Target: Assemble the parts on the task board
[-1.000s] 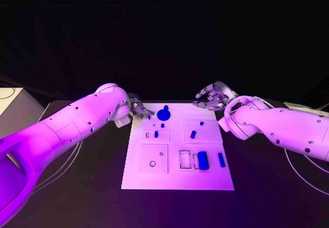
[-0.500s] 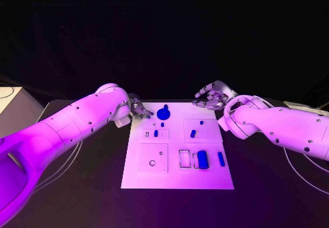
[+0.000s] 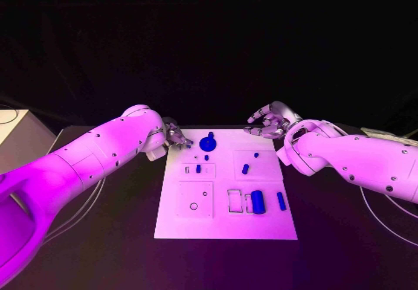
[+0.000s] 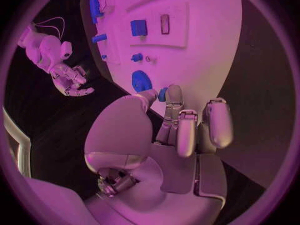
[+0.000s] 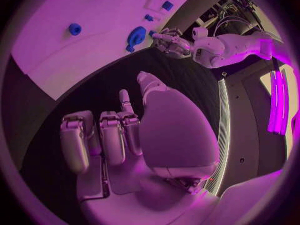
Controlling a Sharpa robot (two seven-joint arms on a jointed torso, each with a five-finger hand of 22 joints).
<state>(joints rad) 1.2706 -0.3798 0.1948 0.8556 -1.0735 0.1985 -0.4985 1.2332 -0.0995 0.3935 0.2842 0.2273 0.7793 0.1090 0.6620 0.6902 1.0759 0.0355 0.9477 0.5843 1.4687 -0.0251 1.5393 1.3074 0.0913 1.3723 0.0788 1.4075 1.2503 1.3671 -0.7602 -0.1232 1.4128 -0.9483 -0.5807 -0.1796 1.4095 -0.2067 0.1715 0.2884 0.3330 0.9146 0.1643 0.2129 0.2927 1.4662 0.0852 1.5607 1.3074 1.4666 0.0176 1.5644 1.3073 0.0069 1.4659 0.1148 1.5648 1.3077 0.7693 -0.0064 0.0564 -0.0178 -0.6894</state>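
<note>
Both hands wait at the far end of the task board (image 3: 225,232).

The left hand (image 3: 174,136) curls its fingers by a small blue peg (image 4: 162,94); I cannot tell if it pinches it. The right hand (image 3: 268,124) is spread, holding nothing. The long blue part (image 3: 258,202) lies near the board's near end, pointing near to far. It looks hard, light and smooth; grab its long sides.

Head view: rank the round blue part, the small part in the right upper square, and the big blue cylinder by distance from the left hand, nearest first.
1. Round blue part, at the board's far edge, just beside the left hand.
2. Small part, mid-board, right of centre.
3. Big cylinder, near right area of the board.
</note>
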